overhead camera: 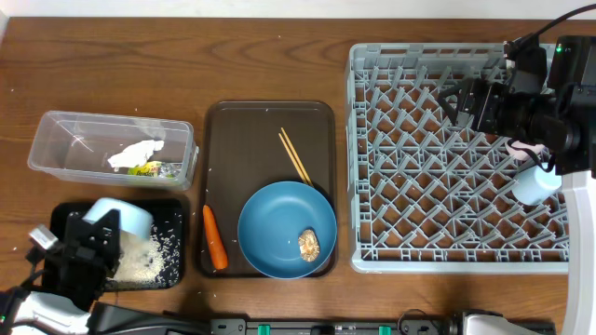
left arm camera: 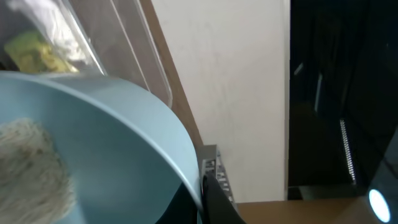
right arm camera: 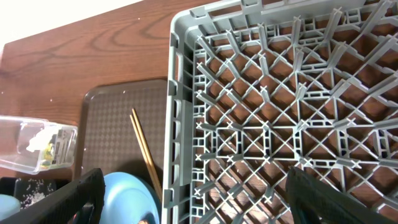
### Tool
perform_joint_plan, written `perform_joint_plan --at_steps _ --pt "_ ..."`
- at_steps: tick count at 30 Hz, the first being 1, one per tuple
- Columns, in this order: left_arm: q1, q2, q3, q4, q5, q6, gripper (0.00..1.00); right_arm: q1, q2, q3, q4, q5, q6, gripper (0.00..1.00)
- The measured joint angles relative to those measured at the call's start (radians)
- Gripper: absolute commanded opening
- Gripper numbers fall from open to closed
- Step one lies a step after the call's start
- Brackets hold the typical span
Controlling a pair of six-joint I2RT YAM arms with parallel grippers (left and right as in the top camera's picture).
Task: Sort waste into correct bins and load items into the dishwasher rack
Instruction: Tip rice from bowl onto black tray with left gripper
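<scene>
The small pale blue bowl (overhead camera: 128, 218) sits tipped over the shallow black tray (overhead camera: 172, 212), with loose rice grains (overhead camera: 149, 261) below it. Its rim is clamped in the left end effector (overhead camera: 101, 234), whose arm reaches in low from the tabletop's (overhead camera: 186, 56) near-left corner. The right end effector (overhead camera: 463, 98) hovers over the dishwasher rack (overhead camera: 419, 195), fingers apart.
</scene>
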Motion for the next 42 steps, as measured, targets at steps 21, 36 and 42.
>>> perform_joint_plan --at_steps 21,36,42 --pt "0.001 0.006 -0.027 0.011 0.024 0.014 0.06 0.000 0.000 0.000 0.024 0.000 0.013 0.86" --pt "-0.003 0.015 -0.029 0.067 0.043 -0.094 0.06 0.000 0.000 0.000 0.034 0.000 0.042 0.85" --pt "-0.186 0.005 -0.030 0.058 0.002 -0.079 0.06 0.000 0.000 0.000 0.034 -0.004 0.047 0.79"
